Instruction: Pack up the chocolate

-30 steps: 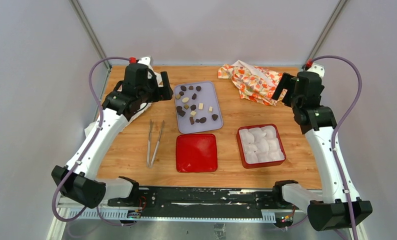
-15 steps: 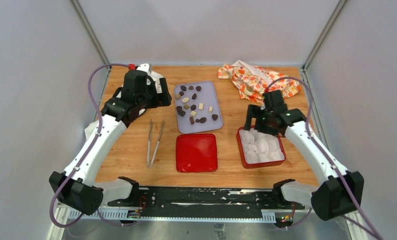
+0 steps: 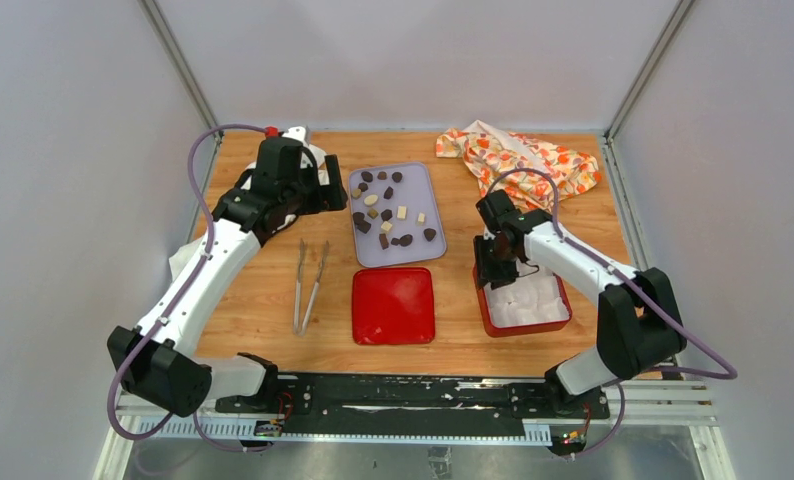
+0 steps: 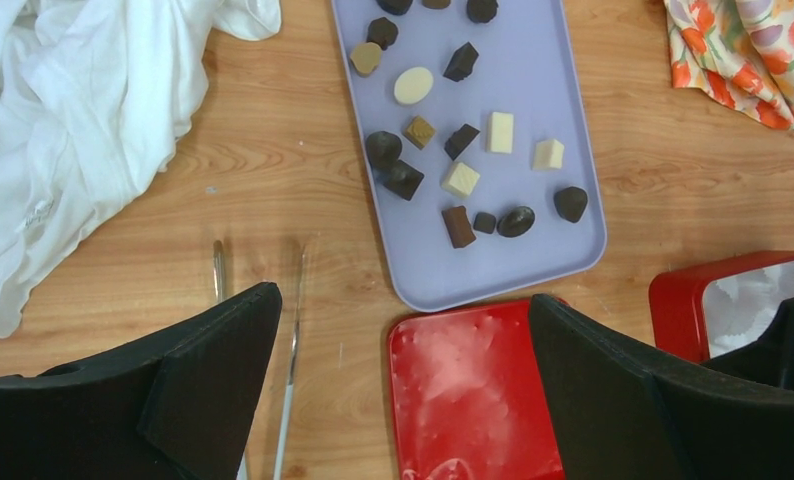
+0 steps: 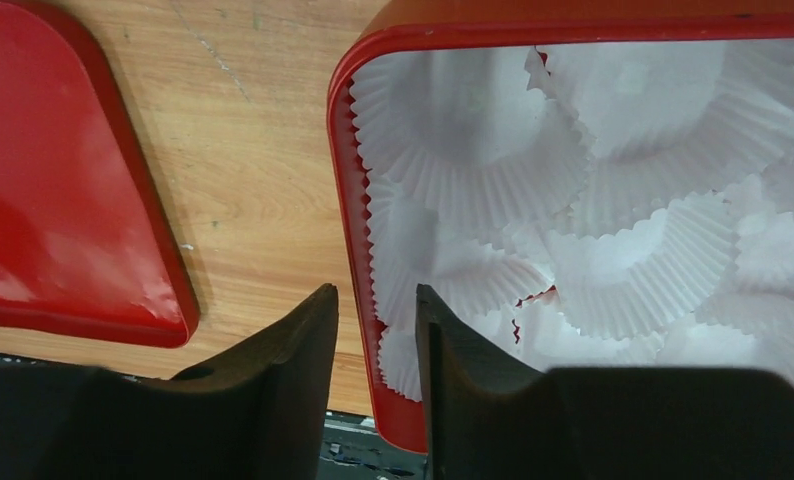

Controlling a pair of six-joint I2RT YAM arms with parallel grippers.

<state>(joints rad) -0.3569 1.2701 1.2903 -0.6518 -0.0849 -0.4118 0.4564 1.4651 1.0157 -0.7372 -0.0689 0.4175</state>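
Nothing packed: brown-and-cream chocolate pieces (image 4: 461, 140) lie ahead of the spread left tool (image 4: 403, 300); right tool (image 5: 376, 295) straddles red box wall (image 5: 341, 180), grip unclear.

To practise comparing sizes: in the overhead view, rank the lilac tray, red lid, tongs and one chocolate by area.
1. Lilac tray
2. Red lid
3. Tongs: about as long as the lid, but thin
4. Chocolate
All lie on one table, so nearness hardly matters.
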